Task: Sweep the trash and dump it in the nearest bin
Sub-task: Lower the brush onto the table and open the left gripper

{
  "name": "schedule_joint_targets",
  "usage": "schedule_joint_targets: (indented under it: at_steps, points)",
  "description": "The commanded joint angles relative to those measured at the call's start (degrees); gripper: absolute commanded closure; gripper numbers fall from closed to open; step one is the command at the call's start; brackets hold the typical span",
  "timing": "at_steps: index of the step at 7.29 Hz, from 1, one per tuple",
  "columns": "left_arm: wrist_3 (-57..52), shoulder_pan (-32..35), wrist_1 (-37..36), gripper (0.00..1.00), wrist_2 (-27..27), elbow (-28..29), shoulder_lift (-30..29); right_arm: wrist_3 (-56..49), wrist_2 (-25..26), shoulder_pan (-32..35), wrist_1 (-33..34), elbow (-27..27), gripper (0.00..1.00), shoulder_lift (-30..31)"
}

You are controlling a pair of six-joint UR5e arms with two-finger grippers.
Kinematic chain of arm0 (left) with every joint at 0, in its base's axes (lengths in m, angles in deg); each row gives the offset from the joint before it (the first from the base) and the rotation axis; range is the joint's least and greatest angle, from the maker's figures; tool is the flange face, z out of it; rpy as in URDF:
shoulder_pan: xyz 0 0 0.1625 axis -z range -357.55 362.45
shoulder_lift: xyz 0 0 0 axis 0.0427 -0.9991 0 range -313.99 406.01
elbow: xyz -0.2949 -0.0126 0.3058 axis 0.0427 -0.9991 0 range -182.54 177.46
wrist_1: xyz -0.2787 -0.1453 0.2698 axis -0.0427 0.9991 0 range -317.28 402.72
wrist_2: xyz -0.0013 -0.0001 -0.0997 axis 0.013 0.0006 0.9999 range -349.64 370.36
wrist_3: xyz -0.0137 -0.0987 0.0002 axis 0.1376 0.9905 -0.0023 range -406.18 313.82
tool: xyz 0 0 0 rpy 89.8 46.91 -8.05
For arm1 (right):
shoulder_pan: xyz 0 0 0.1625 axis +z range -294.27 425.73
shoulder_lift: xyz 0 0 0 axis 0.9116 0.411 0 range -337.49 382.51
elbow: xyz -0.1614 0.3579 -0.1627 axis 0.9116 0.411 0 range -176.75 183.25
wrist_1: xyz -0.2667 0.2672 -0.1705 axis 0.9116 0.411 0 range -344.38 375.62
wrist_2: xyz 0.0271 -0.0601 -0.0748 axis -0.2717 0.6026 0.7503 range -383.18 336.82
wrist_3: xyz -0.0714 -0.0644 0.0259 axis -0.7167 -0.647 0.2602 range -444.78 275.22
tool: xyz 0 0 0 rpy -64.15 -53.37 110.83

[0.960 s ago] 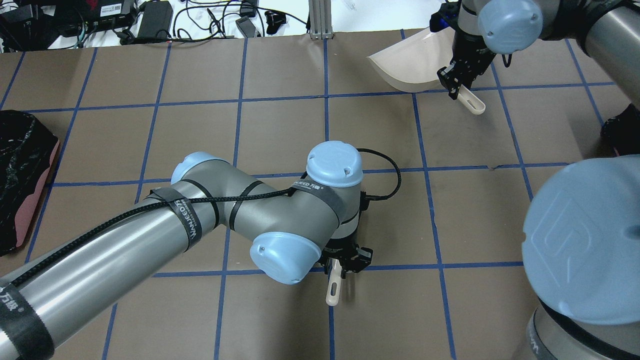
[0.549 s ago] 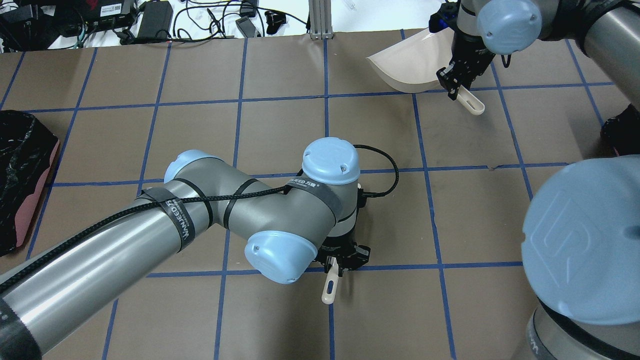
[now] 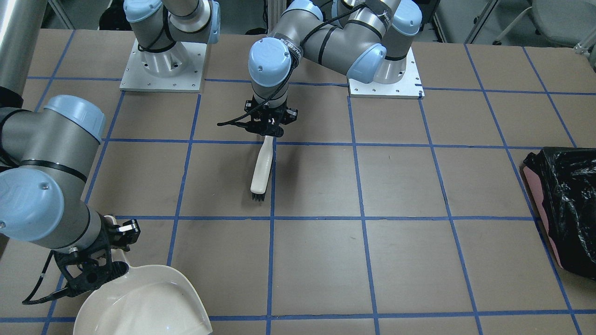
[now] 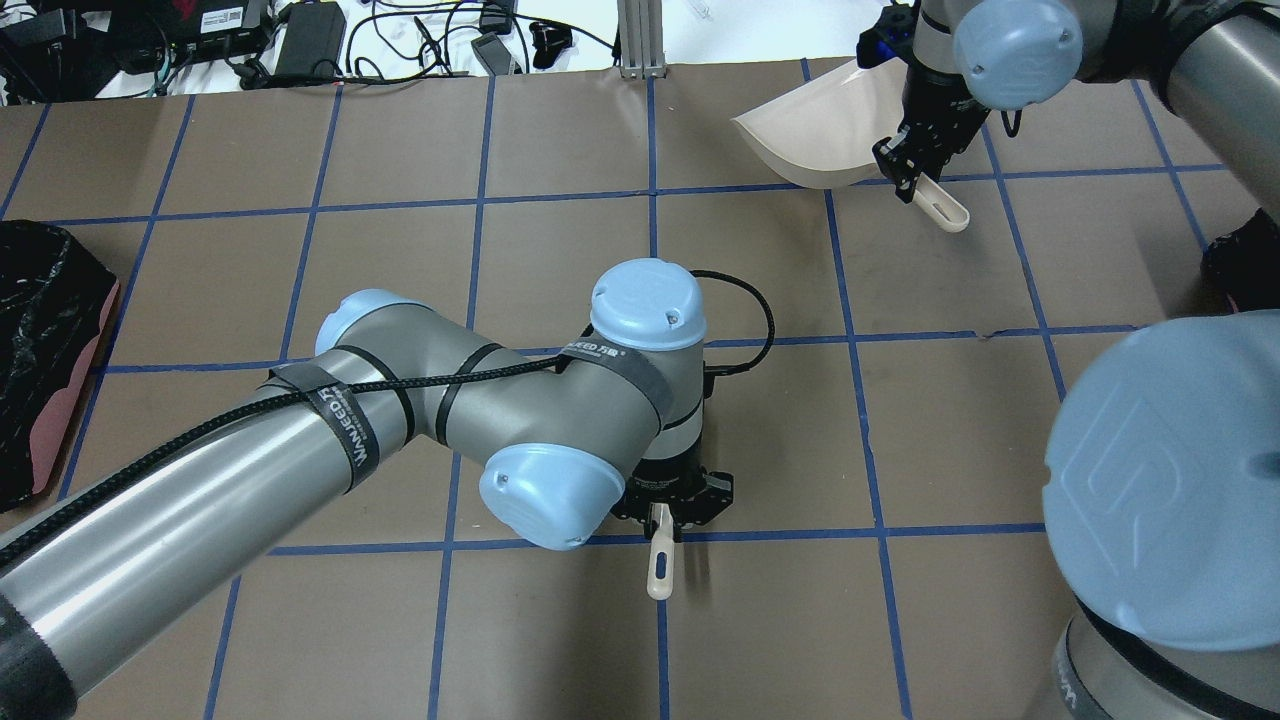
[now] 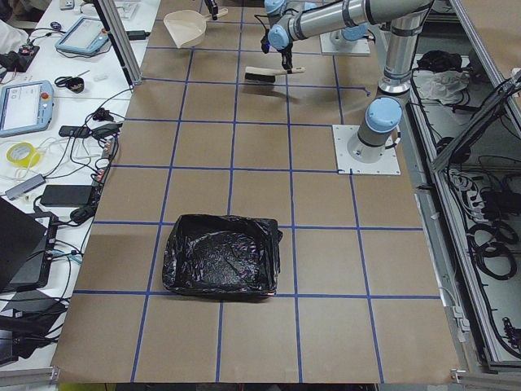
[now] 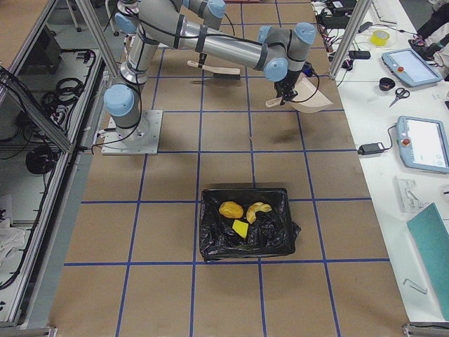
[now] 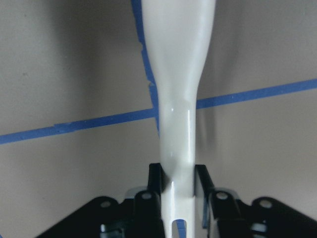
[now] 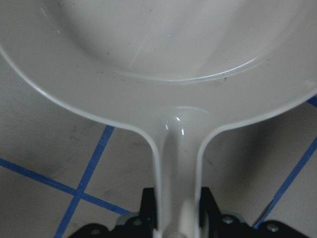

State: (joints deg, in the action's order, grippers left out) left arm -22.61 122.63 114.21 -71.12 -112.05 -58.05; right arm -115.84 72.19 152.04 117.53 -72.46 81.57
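The trash lies in the black-lined bin (image 6: 210, 242) near the right end of the table: an orange-brown lump (image 6: 231, 209), a cream curved piece (image 6: 257, 210) and a yellow sponge wedge (image 6: 240, 228). My left gripper (image 3: 268, 132) (image 4: 662, 515) is shut on the white brush's handle (image 7: 178, 74). The brush (image 3: 261, 170) lies level and low over the table's middle, bristles pointing down at the table. My right gripper (image 4: 915, 175) (image 3: 109, 260) is shut on the handle of the white dustpan (image 3: 149, 302) (image 8: 163, 39), whose scoop holds nothing.
A second black-lined bin (image 3: 565, 204) (image 4: 40, 350) sits at the table's left end and looks empty in the exterior left view. Blue tape lines grid the brown table. Cables and devices crowd the far edge (image 4: 300, 40). The right arm's elbow (image 4: 1165, 480) bulks large at the near right.
My left arm has shifted slightly left and away from the robot, carrying the brush with it. The right arm and dustpan have barely moved.
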Motion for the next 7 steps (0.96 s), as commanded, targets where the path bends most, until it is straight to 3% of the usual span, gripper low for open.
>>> schedule_joint_targets:
  at_steps: [1, 2, 3, 4, 5, 7]
  points:
    - [2.6, 0.0, 0.1, 1.0, 0.1, 0.0, -0.4, -0.2, 0.0, 0.0, 0.0, 0.0, 1.0, 0.0]
    - [2.7, 0.0, 0.1, 0.95, 0.1, -0.1, -0.6, -0.2, 0.0, 0.0, 0.0, 0.0, 1.0, 0.0]
    - [2.5, 0.0, 0.1, 0.24, -0.1, 0.0, -0.6, -0.3, 0.0, 0.0, 0.0, 0.0, 1.0, 0.0]
    - [2.4, 0.0, 0.1, 0.01, -0.1, 0.2, -0.5, -0.3, -0.1, 0.1, 0.0, -0.1, 1.0, 0.0]
    - [1.8, -0.3, 0.2, 0.0, -0.3, 0.9, 0.6, -0.5, -0.4, 0.1, 0.0, -0.1, 1.0, 0.0]
    - [1.4, -3.0, 8.7, 0.0, -0.7, 8.5, 1.7, -2.0, -0.4, 0.2, 0.3, -0.2, 1.0, 0.0]
